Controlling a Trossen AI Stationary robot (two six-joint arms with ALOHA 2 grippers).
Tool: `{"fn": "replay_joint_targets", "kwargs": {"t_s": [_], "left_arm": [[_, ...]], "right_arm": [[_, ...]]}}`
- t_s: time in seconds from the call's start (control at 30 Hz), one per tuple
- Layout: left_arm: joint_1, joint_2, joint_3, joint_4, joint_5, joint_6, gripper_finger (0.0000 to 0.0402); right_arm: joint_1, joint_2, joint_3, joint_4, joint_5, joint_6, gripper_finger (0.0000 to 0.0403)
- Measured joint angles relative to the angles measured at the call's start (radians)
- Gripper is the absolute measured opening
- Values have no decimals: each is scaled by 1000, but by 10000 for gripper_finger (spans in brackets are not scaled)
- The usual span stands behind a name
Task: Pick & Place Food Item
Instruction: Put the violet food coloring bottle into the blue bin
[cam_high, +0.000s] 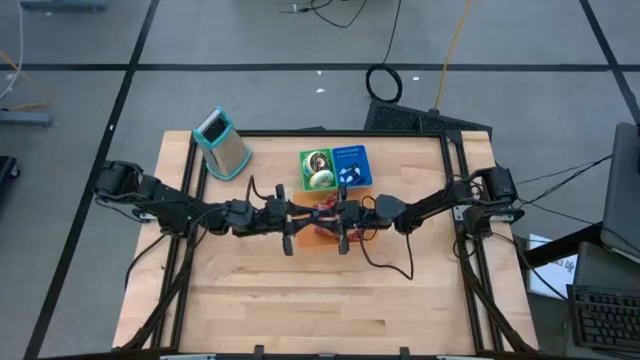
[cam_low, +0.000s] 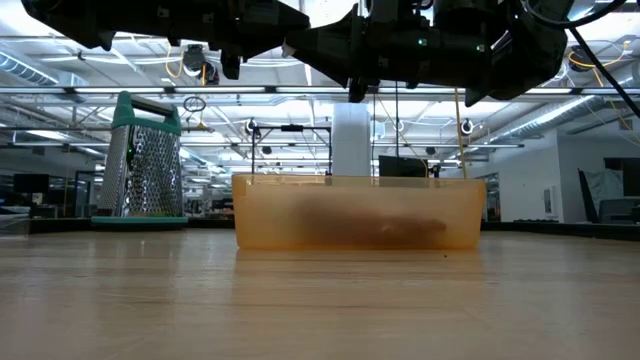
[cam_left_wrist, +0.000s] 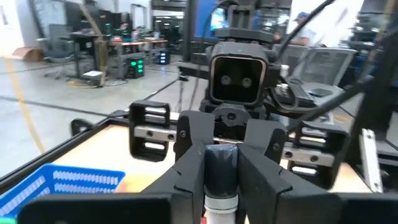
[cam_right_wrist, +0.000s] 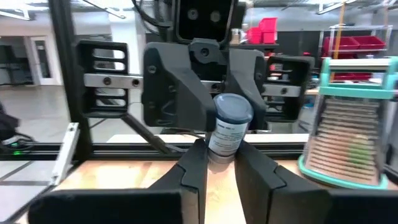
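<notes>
Small bottle (cam_right_wrist: 227, 130) with dark cap held mid-air between 2 grippers above orange tub (cam_low: 358, 212), left gripper (cam_left_wrist: 221, 163) pinching its cap end, right gripper (cam_right_wrist: 219, 163) pinching its other end, grater (cam_high: 222, 143) off to left-arm side.

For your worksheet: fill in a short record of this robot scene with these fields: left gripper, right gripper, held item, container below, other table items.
left gripper: over the table's middle, fingers closed on the small bottle
right gripper: facing it, fingers closing around the same bottle
held item: small bottle with a dark blue cap, held between both arms above the table
container below: translucent orange tub, something reddish inside, not identifiable
other table items: teal-framed grater, standing; green tray and blue basket, side by side
</notes>
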Motion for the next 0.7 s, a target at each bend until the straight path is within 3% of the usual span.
{"fn": "replay_joint_targets", "kwargs": {"t_s": [0.43, 0.7], "left_arm": [[2, 1, 69, -16, -53, 25, 263], [-19, -83, 106, -201, -71, 140, 314]], "right_arm": [[0, 0, 1, -45, 3, -6, 46], [-20, -40, -18, -155, 5, -12, 45]]}}
